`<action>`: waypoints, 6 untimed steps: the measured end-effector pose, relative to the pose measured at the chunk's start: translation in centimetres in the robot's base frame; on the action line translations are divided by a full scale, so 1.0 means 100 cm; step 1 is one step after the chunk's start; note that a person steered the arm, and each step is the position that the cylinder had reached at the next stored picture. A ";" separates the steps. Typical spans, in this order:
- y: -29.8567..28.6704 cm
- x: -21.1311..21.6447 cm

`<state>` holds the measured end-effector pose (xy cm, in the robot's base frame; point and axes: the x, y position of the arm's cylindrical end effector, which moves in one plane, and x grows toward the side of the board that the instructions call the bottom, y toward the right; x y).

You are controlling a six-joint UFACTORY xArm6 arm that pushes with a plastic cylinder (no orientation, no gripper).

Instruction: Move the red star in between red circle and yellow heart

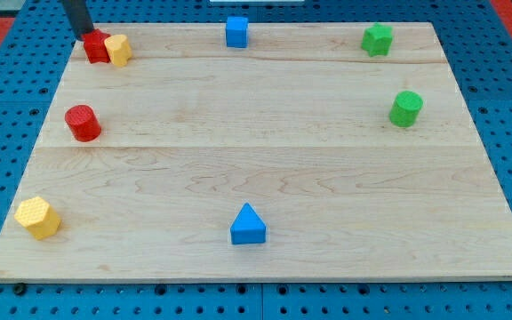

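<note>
The red star (95,48) sits at the board's top left corner, touching the yellow heart (119,49) on its right. The red circle (83,123) lies below them, near the left edge. My tip (86,36) comes down from the view's top left and rests against the top left side of the red star.
A yellow hexagon (37,218) sits at the bottom left corner. A blue triangle (248,225) is at the bottom middle and a blue cube (236,31) at the top middle. A green star (378,39) and a green circle (406,108) are at the right. The wooden board (265,169) lies on blue pegboard.
</note>
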<state>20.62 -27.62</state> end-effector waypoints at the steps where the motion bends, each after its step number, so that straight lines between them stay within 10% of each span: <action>1: 0.014 -0.012; 6: -0.010 0.092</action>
